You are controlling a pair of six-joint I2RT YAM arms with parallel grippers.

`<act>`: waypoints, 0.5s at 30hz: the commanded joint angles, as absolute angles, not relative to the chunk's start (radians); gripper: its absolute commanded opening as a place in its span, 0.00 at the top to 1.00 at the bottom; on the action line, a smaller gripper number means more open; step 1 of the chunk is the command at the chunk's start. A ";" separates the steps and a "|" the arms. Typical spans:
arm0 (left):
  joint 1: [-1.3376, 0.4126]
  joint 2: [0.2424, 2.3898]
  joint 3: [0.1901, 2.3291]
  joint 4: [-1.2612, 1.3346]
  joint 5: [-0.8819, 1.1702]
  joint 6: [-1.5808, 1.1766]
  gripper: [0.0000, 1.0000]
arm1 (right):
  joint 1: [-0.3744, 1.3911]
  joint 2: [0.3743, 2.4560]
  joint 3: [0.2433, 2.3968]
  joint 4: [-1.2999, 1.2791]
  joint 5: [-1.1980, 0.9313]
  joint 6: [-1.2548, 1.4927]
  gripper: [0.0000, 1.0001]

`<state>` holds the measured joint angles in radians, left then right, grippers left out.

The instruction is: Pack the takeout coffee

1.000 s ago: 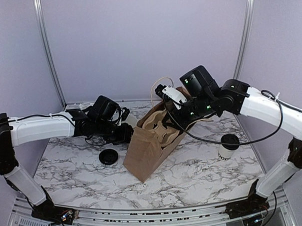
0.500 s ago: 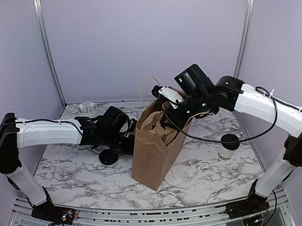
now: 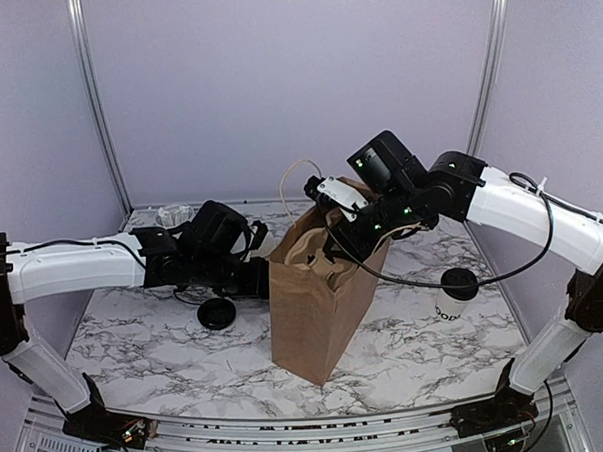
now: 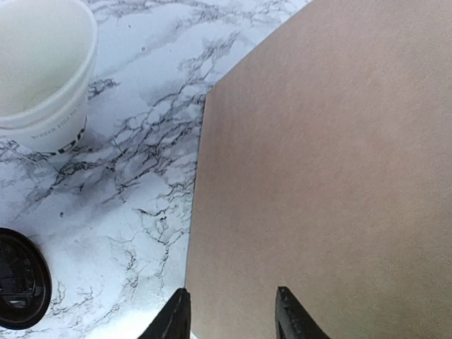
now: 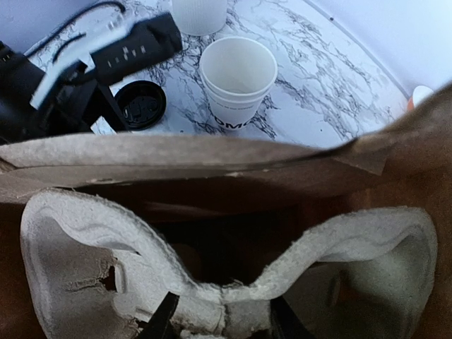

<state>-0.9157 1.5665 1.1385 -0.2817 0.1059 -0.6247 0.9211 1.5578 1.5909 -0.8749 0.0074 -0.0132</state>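
The takeout coffee (image 3: 456, 299), a small white cup with dark lettering and a dark top, stands alone at the right of the table. A loose black lid (image 3: 216, 313) lies left of the upright brown paper bag (image 3: 310, 316). My right gripper (image 5: 222, 304) reaches into the bag's mouth and is shut on the middle ridge of a grey pulp cup carrier (image 5: 85, 261). My left gripper (image 4: 232, 296) is open, its fingertips at the bag's flat left side (image 4: 332, 176) with nothing between them. The lid (image 4: 18, 279) lies just beside it.
Nested white cups (image 4: 42, 78) stand near the left gripper, seen past the bag's rim in the right wrist view too (image 5: 238, 78). A taller white holder (image 5: 199, 14) stands behind them. Marble tabletop (image 3: 407, 351); walls close on three sides.
The bag has gone from leaning to the right to standing upright. My left gripper moved right to its side; the right arm shifted left, still holding the carrier.
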 commanded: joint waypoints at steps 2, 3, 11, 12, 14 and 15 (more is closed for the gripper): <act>-0.862 1.442 1.209 -0.343 0.036 -0.612 0.58 | 0.929 1.562 1.616 -0.879 0.000 -0.020 0.69; -0.850 1.423 1.215 -0.349 0.036 -0.606 0.57 | 0.928 1.563 1.614 -0.879 0.000 -0.021 0.69; -0.805 1.324 1.339 -0.344 0.088 -0.500 0.45 | 0.928 1.570 1.602 -0.870 0.000 -0.019 0.70; -0.805 1.324 1.366 -0.343 0.106 -0.487 0.45 | 0.928 1.571 1.603 -0.870 0.000 -0.018 0.70; -0.805 1.331 1.400 -0.339 0.140 -0.471 0.44 | 0.928 1.573 1.604 -0.870 0.002 -0.016 0.70; -0.805 1.337 1.415 -0.334 0.163 -0.465 0.44 | 0.928 1.572 1.603 -0.870 0.002 -0.016 0.70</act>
